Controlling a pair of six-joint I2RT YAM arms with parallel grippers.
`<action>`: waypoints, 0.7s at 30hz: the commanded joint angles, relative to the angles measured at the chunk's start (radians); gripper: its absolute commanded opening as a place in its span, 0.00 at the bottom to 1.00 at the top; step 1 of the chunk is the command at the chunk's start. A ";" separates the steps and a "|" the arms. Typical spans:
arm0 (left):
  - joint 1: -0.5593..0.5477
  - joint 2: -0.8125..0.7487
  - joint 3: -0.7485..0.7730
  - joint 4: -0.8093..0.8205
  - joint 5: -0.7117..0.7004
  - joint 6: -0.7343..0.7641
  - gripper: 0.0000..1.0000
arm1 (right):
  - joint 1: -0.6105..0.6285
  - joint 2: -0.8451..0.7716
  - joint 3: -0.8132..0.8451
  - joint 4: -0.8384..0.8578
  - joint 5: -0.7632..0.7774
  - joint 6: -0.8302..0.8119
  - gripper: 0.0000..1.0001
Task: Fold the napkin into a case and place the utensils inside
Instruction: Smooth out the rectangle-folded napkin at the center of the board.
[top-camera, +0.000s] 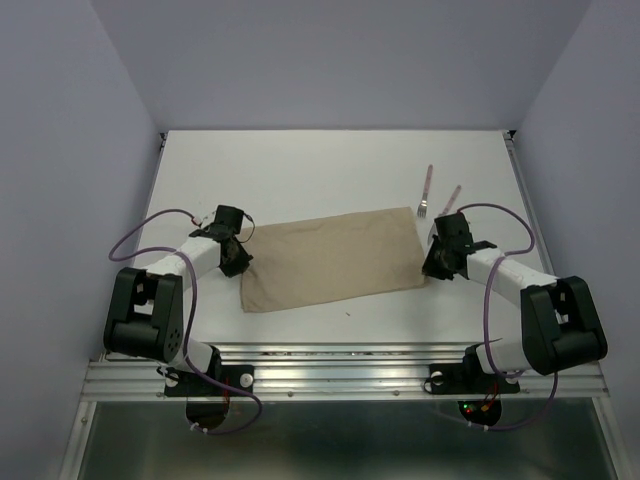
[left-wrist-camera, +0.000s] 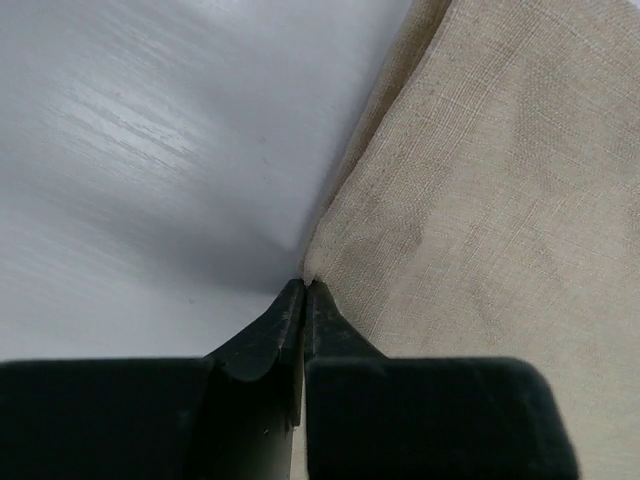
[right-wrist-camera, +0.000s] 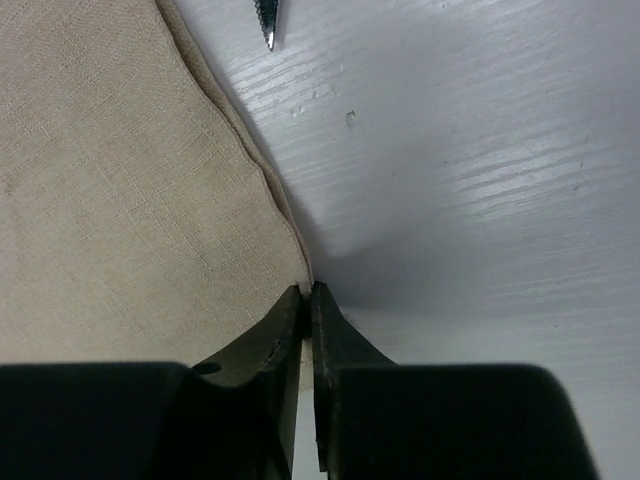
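Now we hold the napkin at both short ends.
The left end effector and the right end effector are each closed on its edge; it lies flat on the desk, already layered. We judge the folding is not finished, and the fork and knife lie outside, near its far right corner.

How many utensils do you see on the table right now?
2. The fork lies just beyond the napkin's far right corner. The knife lies to the fork's right, its blade end partly hidden behind the right gripper. Any under the napkin would be hidden.
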 joint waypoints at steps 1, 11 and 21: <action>0.003 -0.033 0.031 -0.048 -0.030 0.007 0.02 | -0.006 0.005 -0.022 0.015 0.025 0.000 0.09; 0.003 -0.167 0.071 -0.096 -0.053 0.021 0.50 | -0.006 -0.041 -0.022 0.014 0.002 -0.020 0.05; -0.006 -0.102 0.208 -0.061 -0.007 0.050 0.67 | -0.006 -0.081 0.105 -0.038 0.088 -0.038 0.57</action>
